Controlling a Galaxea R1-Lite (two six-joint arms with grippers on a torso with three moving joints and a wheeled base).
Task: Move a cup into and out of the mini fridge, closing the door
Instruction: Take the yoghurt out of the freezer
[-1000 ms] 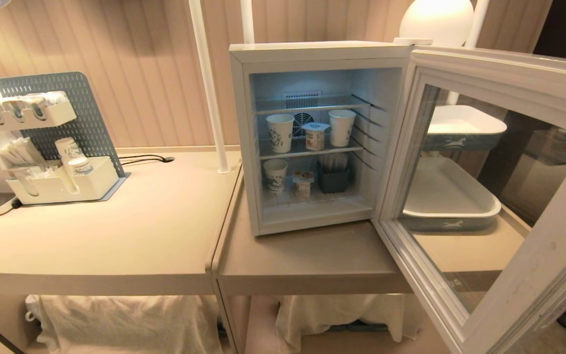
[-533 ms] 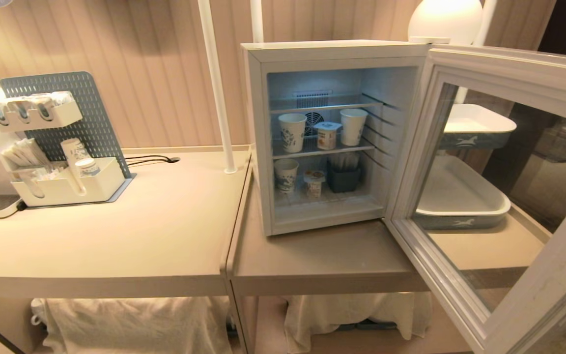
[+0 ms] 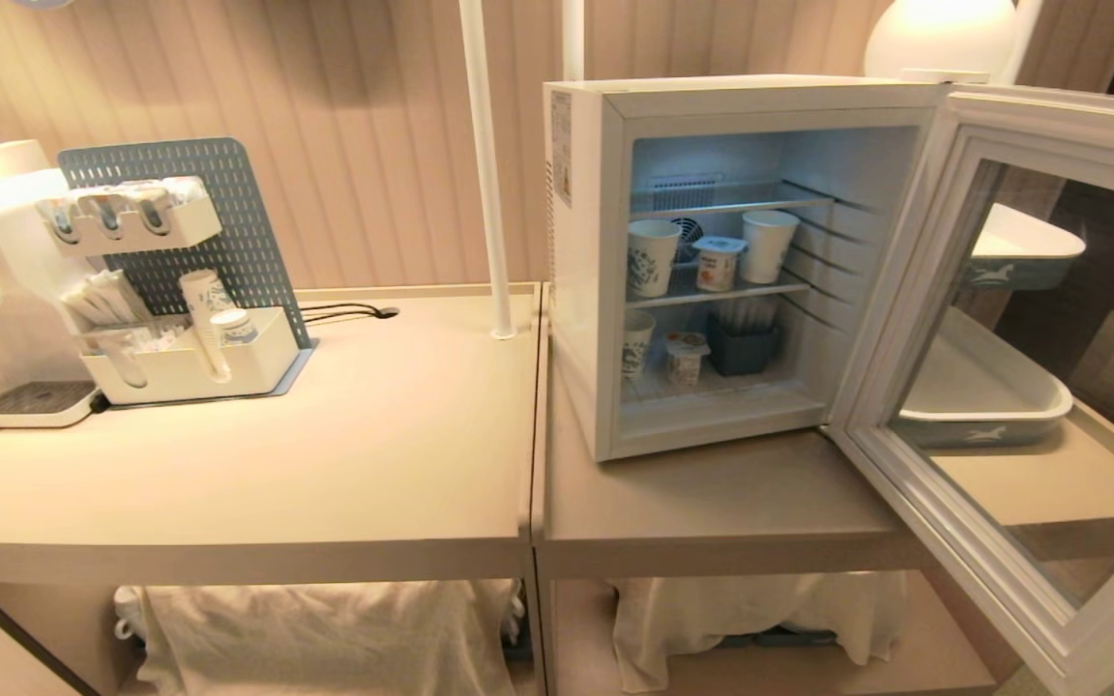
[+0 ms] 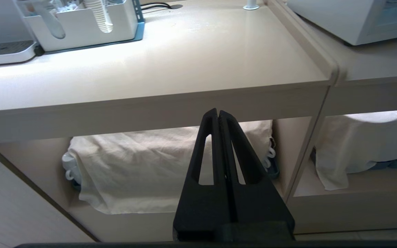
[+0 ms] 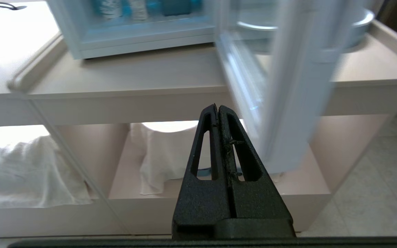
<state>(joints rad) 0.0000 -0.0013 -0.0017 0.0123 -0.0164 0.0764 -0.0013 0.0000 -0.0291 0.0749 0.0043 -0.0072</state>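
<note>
Counter and mini fridge shifted right in view; both hands clenched, empty.

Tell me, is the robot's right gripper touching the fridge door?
Apart. The right wrist view shows the shut right gripper empty, hanging below the counter, short of the open door.

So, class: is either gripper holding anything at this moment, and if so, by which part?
Nothing is held. The left gripper and right gripper both have their jaws shut on nothing, low before the counter.
</note>
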